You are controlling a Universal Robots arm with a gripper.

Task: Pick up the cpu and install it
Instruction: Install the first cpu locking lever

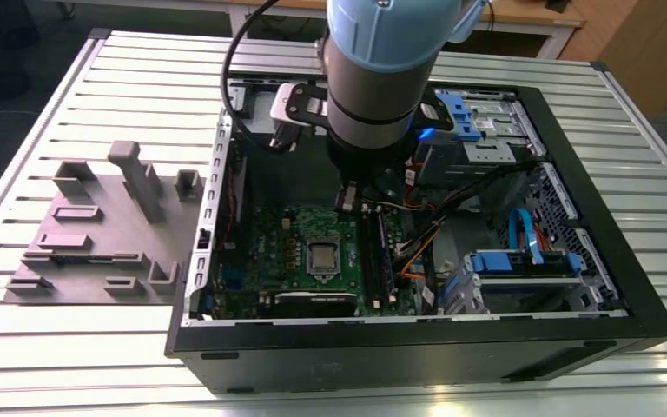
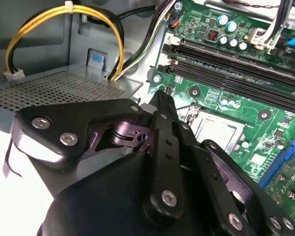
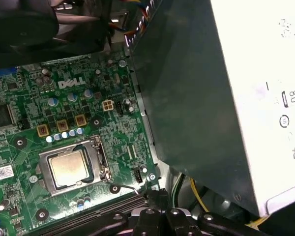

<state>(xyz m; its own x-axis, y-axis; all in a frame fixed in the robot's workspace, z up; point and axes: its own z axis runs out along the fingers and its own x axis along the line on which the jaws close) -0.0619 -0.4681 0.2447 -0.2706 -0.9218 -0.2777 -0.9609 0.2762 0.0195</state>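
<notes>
Gripper (image 2: 161, 97) right up front in the second wrist view, black links and silver screws across the foreground, fingers looking pressed together with nothing between them. Its tips hang just above the green board (image 2: 246, 83), close to the board's edge and the long memory slots (image 2: 226, 54), and I can't see them touching anything. Beside them, yellow cables (image 2: 64, 12) loop over the perforated face of the power box (image 2: 49, 91).

Now the cpu (image 3: 68, 167): the first wrist view has it lying flat in the socket frame (image 3: 43, 172), silvery top up. A thin lever (image 3: 104, 164) sticks out from one corner of the frame. The gripper tips sit near that socket but clearly apart from the chip, down by the board's corner, with the grey wall of the power box rising just beside them.

Out to the exterior view: the arm (image 1: 374, 78) reaches down into the open case (image 1: 426, 343), which lies on its side on the slatted counter (image 1: 67, 347). The chip shows as a pale square in the middle of the board, with the gripper above it toward the case's far wall. A grey moulded fixture (image 1: 102, 234) sits on the counter just beside the case on the exterior view's left. Blue drive brackets (image 1: 525, 261) and a tangle of wires fill the case on the exterior view's right
</notes>
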